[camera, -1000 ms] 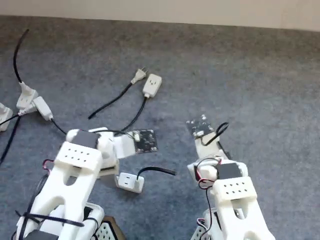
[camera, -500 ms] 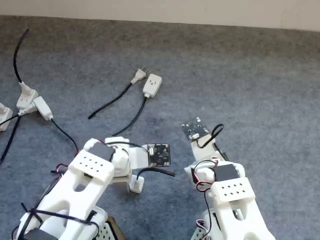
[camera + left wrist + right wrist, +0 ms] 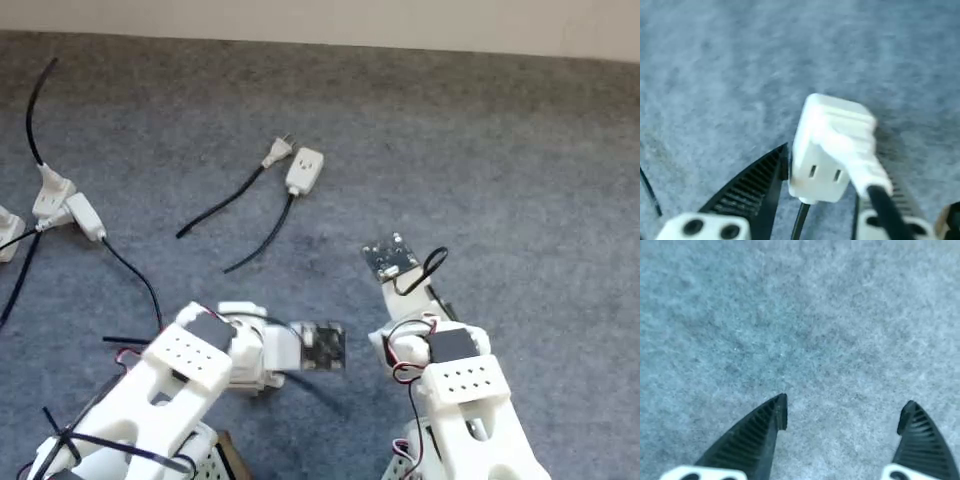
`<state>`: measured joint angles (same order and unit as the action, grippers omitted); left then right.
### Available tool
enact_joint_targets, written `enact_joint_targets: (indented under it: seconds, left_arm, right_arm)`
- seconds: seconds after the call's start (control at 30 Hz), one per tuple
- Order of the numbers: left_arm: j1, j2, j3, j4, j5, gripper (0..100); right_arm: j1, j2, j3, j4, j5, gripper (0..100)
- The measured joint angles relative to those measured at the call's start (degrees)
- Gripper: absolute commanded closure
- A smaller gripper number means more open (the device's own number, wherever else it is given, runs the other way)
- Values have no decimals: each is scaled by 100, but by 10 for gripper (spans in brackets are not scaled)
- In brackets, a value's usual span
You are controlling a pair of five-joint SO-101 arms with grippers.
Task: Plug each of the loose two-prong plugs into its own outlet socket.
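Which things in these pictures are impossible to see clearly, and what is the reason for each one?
Left wrist view: the socket is blurred; lifted or resting on the carpet, I cannot tell.
Left wrist view: the black cord is cut off by the picture edge.
High view: a white piece is cut by the left edge; plug or socket, unclear.
High view: the prongs of the plug are too small to count.

We see the worktop (image 3: 520, 150) covered in grey cloth, matt and rough like short-pile carpet. The outlet socket (image 3: 825, 150) is smooth white plastic with a slight gloss, its cord (image 3: 885, 210) smooth and black. The right end effector (image 3: 846, 401) has fingers (image 3: 755, 435) of matt black plastic, ribbed on their inner faces.
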<state>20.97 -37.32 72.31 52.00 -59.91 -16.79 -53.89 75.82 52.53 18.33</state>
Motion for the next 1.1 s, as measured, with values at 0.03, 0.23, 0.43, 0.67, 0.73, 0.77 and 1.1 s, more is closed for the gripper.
enact_joint_targets:
  seconds: [0.03,0.23,0.43,0.67,0.73,0.77,1.1]
  left_arm:
    - [9,0,-62,141,0,992]
    - [-53,9,-862,1477,-9,992]
    - [-290,18,-2207,2875,9,993]
    - [-3068,571,-4316,2945,369,993]
    - [-3991,1187,-4826,2681,396,993]
    - [-4440,1547,-5099,2567,404,993]
    - [-6576,5978,-8044,2382,413,994]
  right_arm:
    - [0,0,9,-18,0,666]
    - [0,0,18,-44,0,666]
    - [0,0,18,-44,0,666]
    - [0,0,18,-44,0,666]
    - [0,0,18,-44,0,666]
    - [0,0,18,-44,0,666]
    - [-79,0,149,-44,0,666]
